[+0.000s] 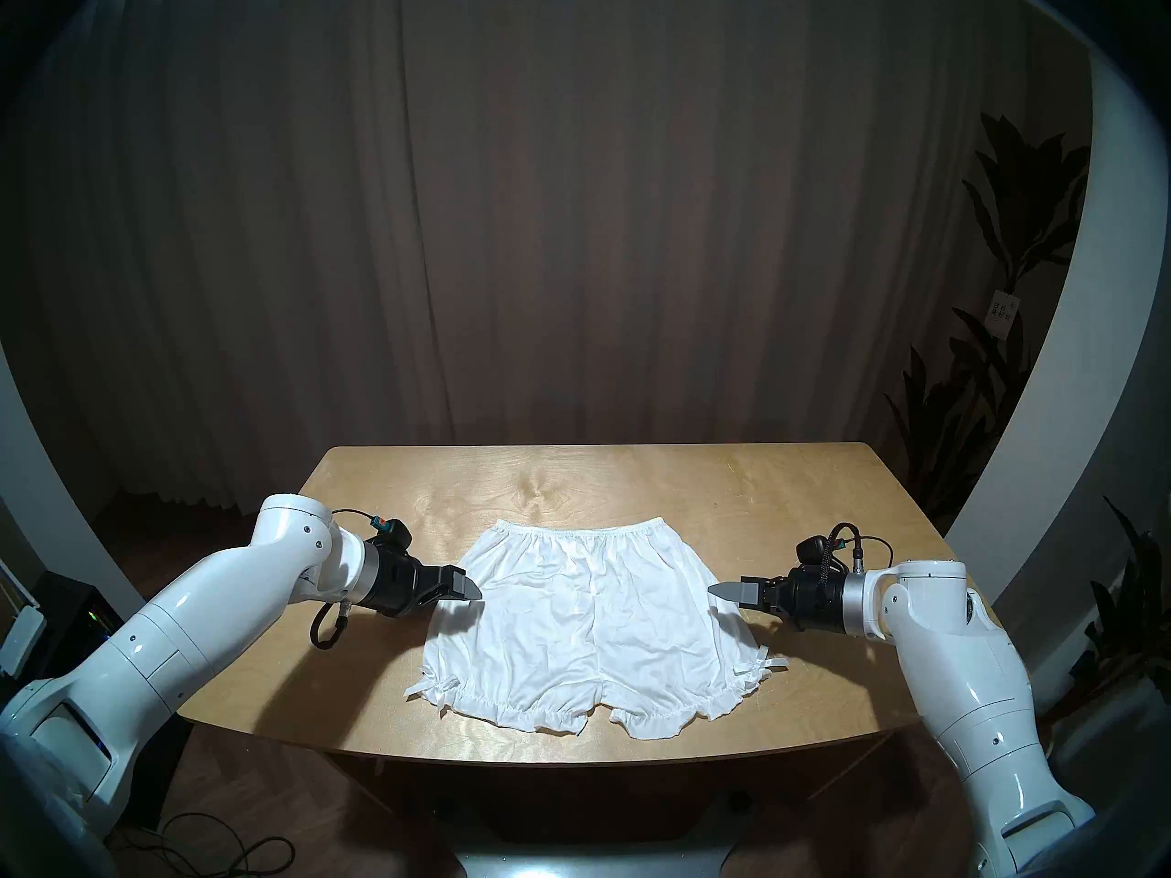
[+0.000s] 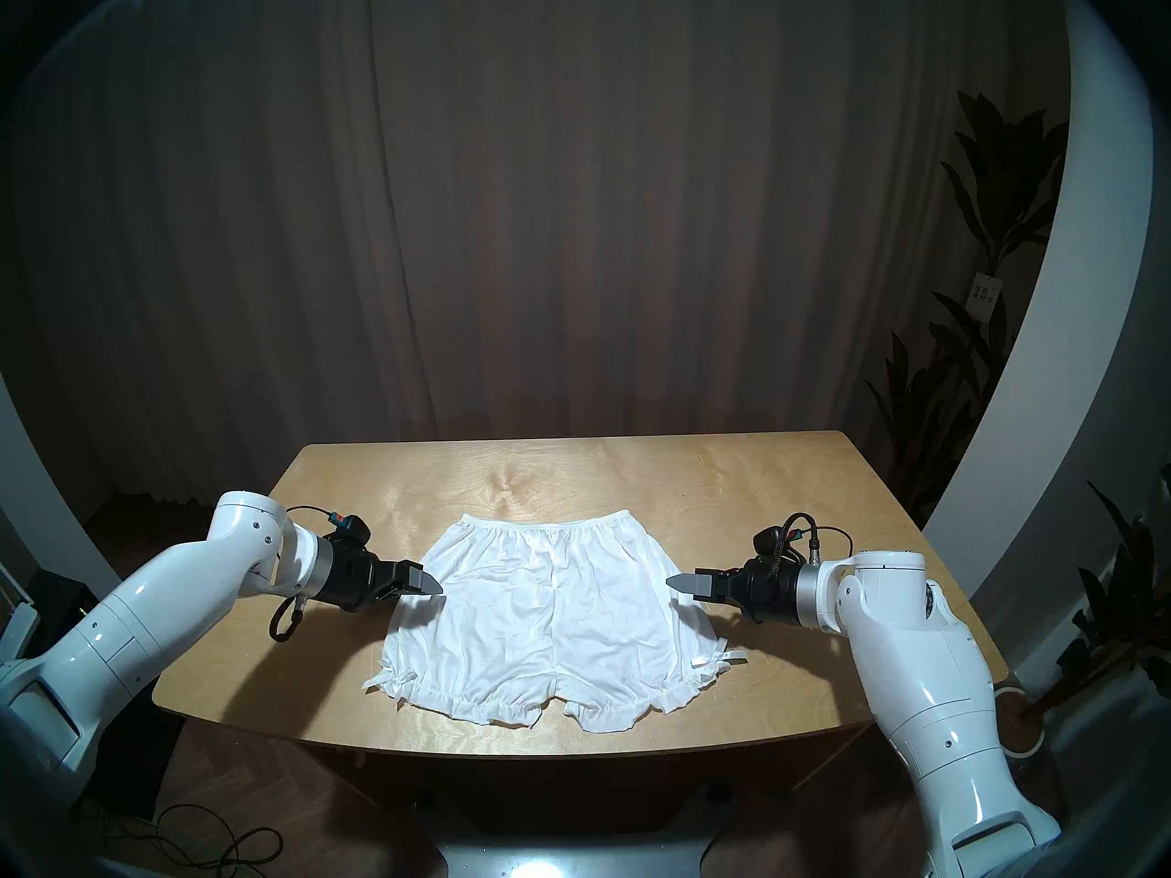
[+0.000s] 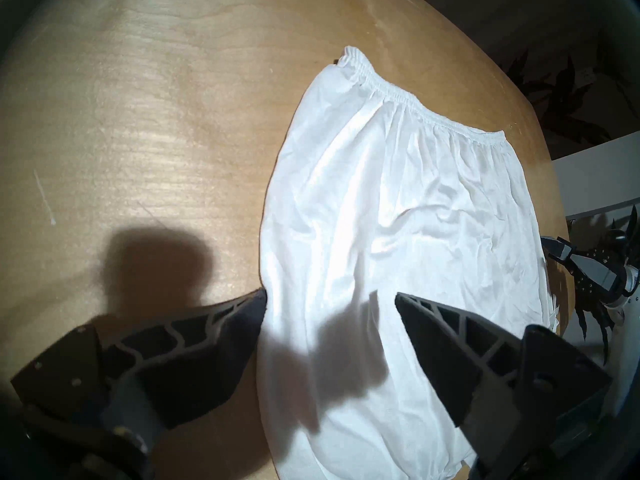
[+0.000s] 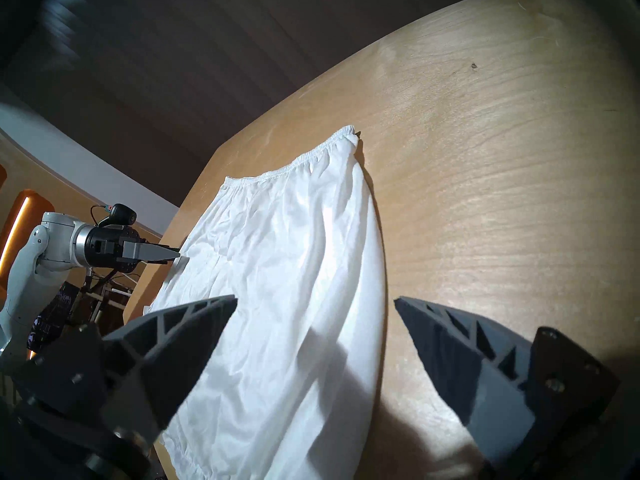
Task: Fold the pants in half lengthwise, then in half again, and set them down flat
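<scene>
The white pants (image 1: 589, 623) (image 2: 551, 617) lie spread flat on the wooden table (image 1: 792, 496), elastic waistband at the far side, ruffled hems with ribbon ties toward me. My left gripper (image 1: 472, 590) (image 2: 432, 585) hovers above their left side edge, pointing inward. My right gripper (image 1: 719, 590) (image 2: 677, 583) hovers above their right side edge, pointing inward. In the left wrist view the fingers (image 3: 207, 334) stand wide apart over the pants (image 3: 398, 226). In the right wrist view the fingers (image 4: 194, 330) are also apart over the pants (image 4: 294, 261). Neither holds anything.
Bare table (image 2: 792, 477) surrounds the pants on all sides. A dark curtain (image 1: 570, 224) hangs behind the table. Potted plants (image 1: 988, 351) stand at the right. Cables (image 1: 241, 851) lie on the floor at the lower left.
</scene>
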Robot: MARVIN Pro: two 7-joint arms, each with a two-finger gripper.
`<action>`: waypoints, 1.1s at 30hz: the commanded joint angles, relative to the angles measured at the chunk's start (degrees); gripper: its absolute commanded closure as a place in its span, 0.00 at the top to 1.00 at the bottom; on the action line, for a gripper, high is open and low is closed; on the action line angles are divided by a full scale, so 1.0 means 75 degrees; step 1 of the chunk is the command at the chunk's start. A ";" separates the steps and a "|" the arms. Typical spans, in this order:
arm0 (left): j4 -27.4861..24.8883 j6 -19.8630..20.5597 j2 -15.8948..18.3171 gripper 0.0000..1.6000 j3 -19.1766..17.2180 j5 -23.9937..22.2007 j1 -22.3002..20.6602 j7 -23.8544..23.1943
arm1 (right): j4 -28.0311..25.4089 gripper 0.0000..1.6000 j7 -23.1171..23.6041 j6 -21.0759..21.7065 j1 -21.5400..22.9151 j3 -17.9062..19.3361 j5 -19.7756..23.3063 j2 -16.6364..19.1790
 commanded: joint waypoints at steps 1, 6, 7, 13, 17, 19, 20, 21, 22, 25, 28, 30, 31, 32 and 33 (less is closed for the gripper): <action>0.0133 0.0036 -0.0280 1.00 0.0363 0.0039 0.0238 0.0019 | -0.0049 1.00 0.0045 -0.0037 0.0140 0.0007 0.0036 -0.0017; 0.0138 0.0036 -0.0353 0.87 0.0296 -0.0077 0.0269 0.0031 | -0.0021 1.00 0.0021 -0.0056 0.0104 0.0047 0.0047 -0.0055; 0.0111 0.0036 -0.0363 0.79 0.0268 -0.0117 0.0274 0.0035 | -0.0014 1.00 0.0014 -0.0066 0.0093 0.0066 0.0052 -0.0063; 0.0071 0.0036 -0.0468 0.00 0.0187 -0.0390 0.0256 0.0186 | 0.0028 1.00 0.0014 -0.0113 0.0065 0.0224 0.0102 -0.0106; 0.0045 -0.0055 -0.0539 0.00 0.0183 -0.0553 0.0328 0.0407 | 0.0072 1.00 0.0016 -0.0169 0.0053 0.0302 0.0070 -0.0067; -0.0079 -0.0103 -0.0525 0.00 0.0096 -0.0725 0.0390 0.0528 | 0.0066 1.00 0.0029 -0.0152 0.0050 0.0329 0.0065 -0.0041; -0.0079 -0.0103 -0.0525 0.00 0.0096 -0.0725 0.0390 0.0528 | 0.0066 1.00 0.0029 -0.0152 0.0050 0.0329 0.0065 -0.0041; -0.0202 -0.0161 -0.0506 0.00 0.0013 -0.0861 0.0451 0.0709 | 0.0086 1.00 0.0046 -0.0165 0.0048 0.0342 0.0061 -0.0020; -0.0281 -0.0156 -0.0490 0.00 -0.0029 -0.0958 0.0469 0.0797 | 0.0104 1.00 0.0060 -0.0174 0.0047 0.0354 0.0059 -0.0005; -0.0817 -0.0223 -0.0423 0.00 -0.0277 -0.1497 0.0569 0.1385 | 0.0208 1.00 0.0095 -0.0227 0.0064 0.0426 0.0075 0.0011; -0.1208 -0.0323 -0.0452 0.00 -0.0400 -0.1833 0.0600 0.1896 | 0.0290 1.00 0.0159 -0.0261 0.0093 0.0448 0.0092 0.0043; -0.1395 -0.0470 -0.0498 0.00 -0.0437 -0.1944 0.0577 0.2168 | 0.0347 1.00 0.0191 -0.0296 0.0100 0.0468 0.0098 0.0056; -0.1505 -0.0592 -0.0612 0.00 -0.0523 -0.2185 0.0543 0.2503 | 0.0410 1.00 0.0231 -0.0332 0.0096 0.0501 0.0117 0.0062; -0.1505 -0.0592 -0.0612 0.00 -0.0523 -0.2185 0.0543 0.2503 | 0.0410 1.00 0.0231 -0.0332 0.0096 0.0501 0.0117 0.0062; -0.1583 -0.0642 -0.0657 0.00 -0.0547 -0.2269 0.0511 0.2696 | 0.0432 1.00 0.0238 -0.0355 0.0089 0.0520 0.0121 0.0062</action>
